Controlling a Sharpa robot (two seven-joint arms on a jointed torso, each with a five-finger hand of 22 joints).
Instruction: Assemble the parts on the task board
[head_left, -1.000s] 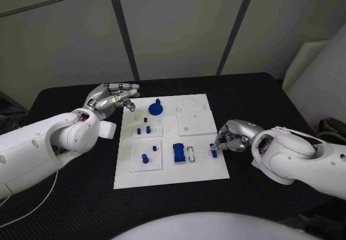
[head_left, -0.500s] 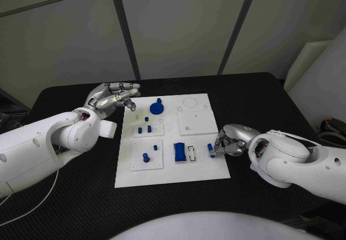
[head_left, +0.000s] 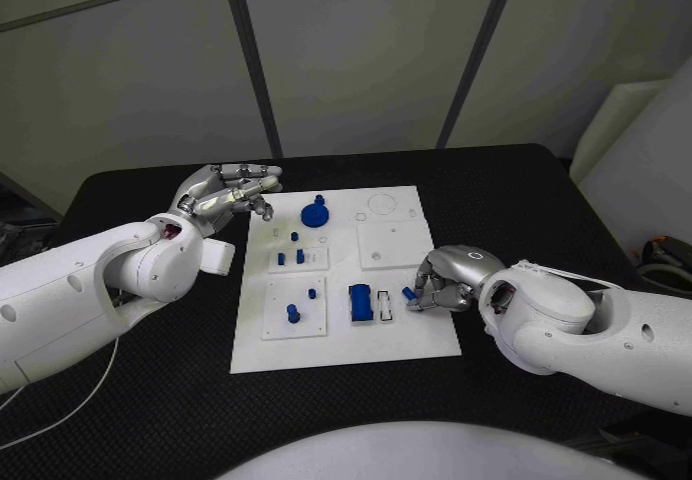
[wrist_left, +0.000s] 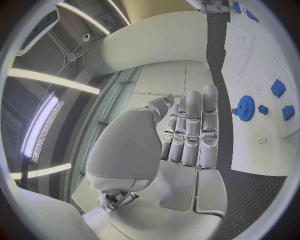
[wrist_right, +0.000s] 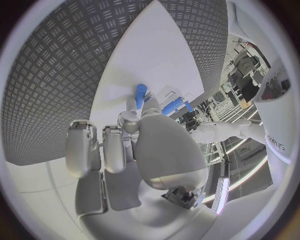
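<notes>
The white task board (head_left: 346, 345) lies in the middle of the black table. My right hand (head_left: 444, 283) hovers over the board's right edge and pinches a small blue part (head_left: 411, 294) in its fingertips; the same part (wrist_right: 141, 93) sticks out past the fingers in the right wrist view. Just left of it are a white slot (head_left: 385, 305) and a blue block (head_left: 358, 303). A blue gear (head_left: 315, 214) stands at the board's far end, also seen as the gear (wrist_left: 244, 107) in the left wrist view. My left hand (head_left: 228, 192) hangs off the board's far left corner, fingers extended, holding nothing.
Small blue pegs (head_left: 290, 258) stand in a square inset of the board, and two more pegs (head_left: 291, 316) stand in the inset nearer me. A raised white square (head_left: 392, 246) and a round recess (head_left: 381, 207) occupy the board's far right. Bare black table (head_left: 130, 400) surrounds the board.
My right hand has moved left across the board's edge with the small blue part, closer to the white slot. The left hand has stayed where it was.
</notes>
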